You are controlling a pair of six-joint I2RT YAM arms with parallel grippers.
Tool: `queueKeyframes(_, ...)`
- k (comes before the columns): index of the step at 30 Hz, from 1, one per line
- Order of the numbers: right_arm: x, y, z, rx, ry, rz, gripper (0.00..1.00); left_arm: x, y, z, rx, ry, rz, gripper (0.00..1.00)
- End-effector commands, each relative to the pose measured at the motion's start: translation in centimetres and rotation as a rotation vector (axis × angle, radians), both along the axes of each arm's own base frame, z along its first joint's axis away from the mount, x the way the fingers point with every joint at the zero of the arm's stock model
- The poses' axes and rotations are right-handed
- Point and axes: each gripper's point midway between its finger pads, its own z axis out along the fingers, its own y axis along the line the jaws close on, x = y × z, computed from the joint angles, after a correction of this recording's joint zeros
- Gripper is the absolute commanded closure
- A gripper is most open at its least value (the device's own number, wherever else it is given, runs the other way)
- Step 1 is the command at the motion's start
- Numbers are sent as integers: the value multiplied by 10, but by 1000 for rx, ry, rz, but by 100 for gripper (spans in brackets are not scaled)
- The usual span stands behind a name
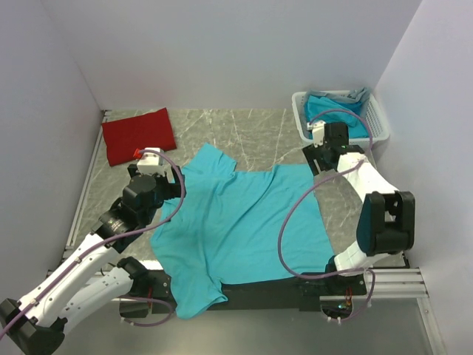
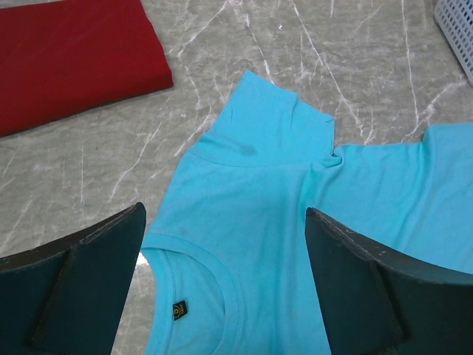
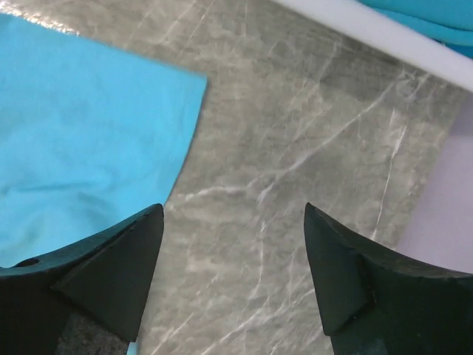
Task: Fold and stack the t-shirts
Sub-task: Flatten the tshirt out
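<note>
The left gripper (image 2: pixel 225 229) is spread wide with nothing between its fingers (image 2: pixel 96 259). It hovers over the collar end of the blue shirt (image 1: pixel 236 222), whose neckband and small dark label (image 2: pixel 177 310) lie just beneath it. One short sleeve (image 2: pixel 270 126) points away past the fingertips. The left arm (image 1: pixel 89 259) stretches diagonally from its base at the near left corner up to that collar.

The right gripper (image 3: pixel 233 222) also gapes wide and holds nothing. It hangs over bare table (image 3: pixel 295 133), just beside a corner of the blue shirt's hem (image 3: pixel 185 81). The right arm (image 1: pixel 369 192) rises from its base, bends at a raised elbow and reaches to the far right.

The blue shirt is spread flat across the middle of the table, and its near sleeve (image 1: pixel 196 296) lies over the black strip at the near edge. A folded red shirt (image 1: pixel 137 134) rests at the far left, apart from the blue one. A white basket (image 1: pixel 299 111) sits in the far right corner just behind the right gripper, with more blue cloth (image 1: pixel 332 109) in it.
</note>
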Motion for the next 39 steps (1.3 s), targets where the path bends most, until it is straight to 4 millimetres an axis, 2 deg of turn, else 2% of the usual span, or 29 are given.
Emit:
queueKeyframes(1,-1,30,32,106,-93,81,16,3,-3,15,-15,-34,-13,5)
queueKeyframes(6,-4,48,40,218,-77,129,13,3,-4,14,-24,-31,-13,5)
queueKeyframes(9,-16,70,66,321,-112,272,11,7,-12,21,-99,-25,-35,3)
queueKeyframes(11,-28,88,79,392,-158,375,10,17,-18,39,-159,-59,-74,5)
queueKeyframes(12,-32,93,102,404,-235,414,10,27,-24,34,-176,-26,-83,5)
queueKeyframes(13,-39,99,106,441,-247,420,10,34,-27,34,-199,-2,-106,5)
queueKeyframes(14,-43,104,113,467,-270,440,9,42,-31,50,-219,-10,-121,7)
queueKeyframes(15,-52,116,126,522,-298,507,5,58,-38,34,-210,54,-126,8)
queueKeyframes(16,-60,123,121,563,-280,534,3,63,-51,34,-231,86,-195,10)
queueKeyframes(17,-67,129,120,598,-268,575,2,77,-53,53,-260,57,-226,13)
queueKeyframes(18,-88,147,120,713,-215,683,2,92,-66,37,-286,118,-277,14)
queueKeyframes(19,-94,145,114,743,-201,714,2,103,-65,36,-316,135,-292,15)
queueKeyframes(20,-101,151,114,778,-182,752,2,110,-77,49,-352,135,-363,15)
queueKeyframes(21,-103,143,109,808,-150,723,3,129,-83,29,-371,191,-368,17)
queueKeyframes(22,-103,143,113,812,-150,737,4,140,-84,23,-379,213,-369,17)
queueKeyframes(23,-102,139,113,808,-144,721,5,154,-84,30,-392,205,-375,18)
queueKeyframes(24,-100,137,110,804,-133,699,6,172,-84,0,-395,274,-354,18)
queueKeyframes(26,-92,129,107,764,-131,641,7,198,-80,-6,-399,281,-342,17)
queueKeyframes(27,-91,126,102,754,-116,621,7,214,-78,-37,-383,340,-319,16)
queueKeyframes(28,-89,123,101,737,-116,613,8,219,-75,-51,-370,386,-302,15)
queueKeyframes(29,-85,119,97,715,-108,587,9,236,-70,-44,-360,366,-292,16)
queueKeyframes(30,-85,116,93,715,-93,570,9,248,-63,-72,-320,411,-252,16)
queueKeyframes(31,-83,115,93,709,-91,566,10,252,-59,-85,-299,446,-232,16)
queueKeyframes(32,-82,112,91,699,-87,553,10,266,-58,-76,-285,422,-227,18)
queueKeyframes(33,-81,110,89,699,-82,544,11,273,-56,-101,-258,465,-218,19)
queueKeyframes(35,-80,109,89,698,-80,539,11,286,-57,-102,-237,475,-222,25)
queueKeyframes(36,-80,109,90,699,-82,538,11,290,-56,-120,-224,501,-221,26)
queueKeyframes(37,-80,107,89,701,-84,532,11,297,-55,-119,-214,492,-208,27)
queueKeyframes(39,-80,106,90,697,-87,534,11,299,-50,-138,-181,527,-188,31)
